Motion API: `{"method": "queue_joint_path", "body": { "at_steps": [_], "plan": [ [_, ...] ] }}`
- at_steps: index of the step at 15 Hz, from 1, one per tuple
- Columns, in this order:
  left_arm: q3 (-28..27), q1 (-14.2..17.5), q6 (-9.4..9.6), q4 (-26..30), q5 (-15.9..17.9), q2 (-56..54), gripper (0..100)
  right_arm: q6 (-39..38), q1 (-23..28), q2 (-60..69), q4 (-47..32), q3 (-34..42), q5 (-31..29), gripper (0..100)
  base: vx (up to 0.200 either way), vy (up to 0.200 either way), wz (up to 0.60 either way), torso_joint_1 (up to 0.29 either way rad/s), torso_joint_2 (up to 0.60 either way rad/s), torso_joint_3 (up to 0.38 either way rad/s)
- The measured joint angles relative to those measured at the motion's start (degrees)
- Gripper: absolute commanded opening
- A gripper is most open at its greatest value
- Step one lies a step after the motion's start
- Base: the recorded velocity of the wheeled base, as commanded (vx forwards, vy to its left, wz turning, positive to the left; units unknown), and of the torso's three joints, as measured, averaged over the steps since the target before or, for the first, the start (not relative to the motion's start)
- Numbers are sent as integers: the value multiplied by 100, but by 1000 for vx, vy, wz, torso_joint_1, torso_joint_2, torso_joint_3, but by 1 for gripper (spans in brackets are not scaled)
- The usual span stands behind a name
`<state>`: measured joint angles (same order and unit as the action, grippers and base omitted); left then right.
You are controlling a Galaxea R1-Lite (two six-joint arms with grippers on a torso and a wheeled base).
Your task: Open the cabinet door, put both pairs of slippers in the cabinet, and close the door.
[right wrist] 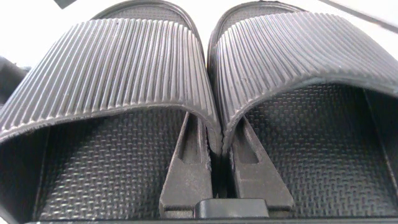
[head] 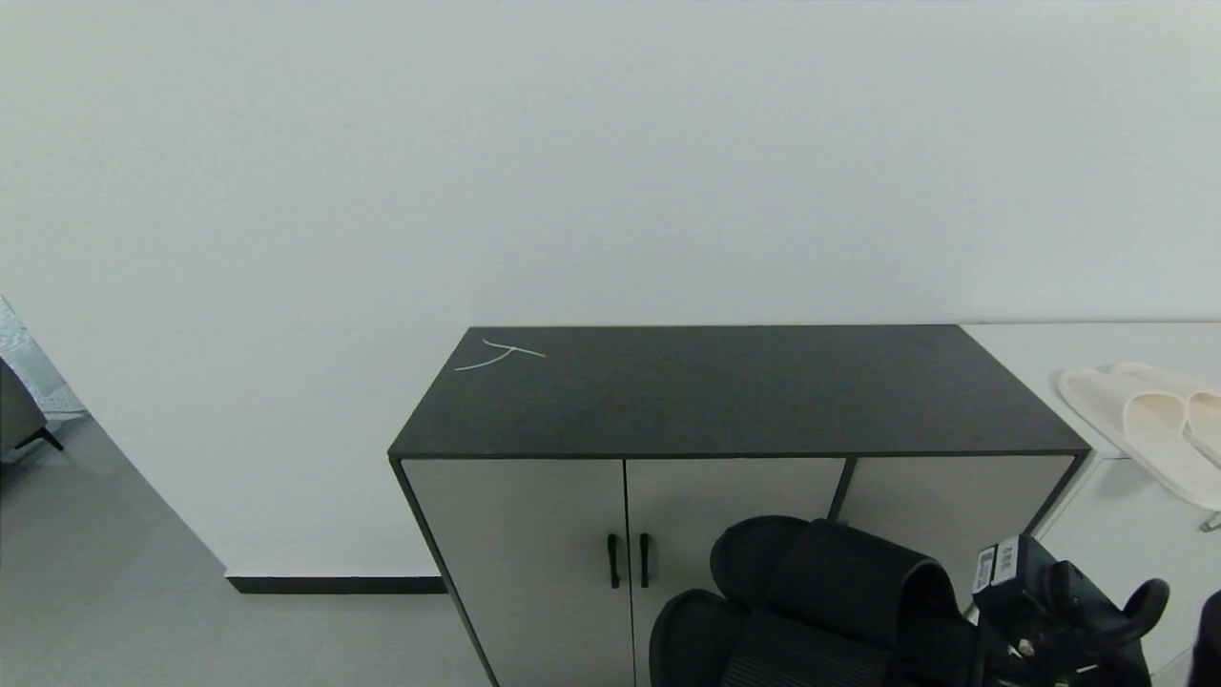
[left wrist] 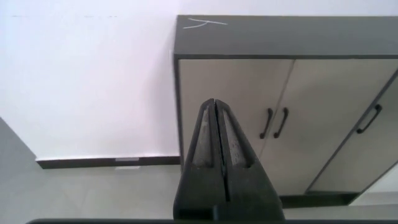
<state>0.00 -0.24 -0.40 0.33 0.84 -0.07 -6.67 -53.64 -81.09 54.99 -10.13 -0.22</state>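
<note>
The cabinet (head: 734, 391) has a black top and pale doors (head: 515, 544) that stand shut, with two black handles (head: 629, 560) side by side. A pair of black ribbed slippers (head: 811, 611) hangs in front of its lower right part. My right gripper (right wrist: 216, 134) is shut on the slippers' two inner walls (right wrist: 211, 93), pinching them together. A pair of white slippers (head: 1154, 429) lies on the white surface to the right of the cabinet. My left gripper (left wrist: 215, 107) is shut and empty, held off the floor facing the cabinet's (left wrist: 280, 37) left door (left wrist: 230, 87).
A white wall (head: 572, 162) rises behind the cabinet. Grey floor (head: 114, 592) spreads to its left, with a dark chair leg (head: 33, 439) at the far left edge. The white surface (head: 1126, 515) under the white slippers adjoins the cabinet's right side.
</note>
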Motion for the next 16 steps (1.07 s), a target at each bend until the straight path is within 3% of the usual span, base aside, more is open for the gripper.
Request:
{"method": "queue_joint_path", "body": {
  "at_steps": [16],
  "plan": [
    [0, 6, -2, 0, -5, 0, 0, 84, -5, -2, 0, 96, -5, 0, 0, 0, 0, -189, 410, 216]
  ]
}}
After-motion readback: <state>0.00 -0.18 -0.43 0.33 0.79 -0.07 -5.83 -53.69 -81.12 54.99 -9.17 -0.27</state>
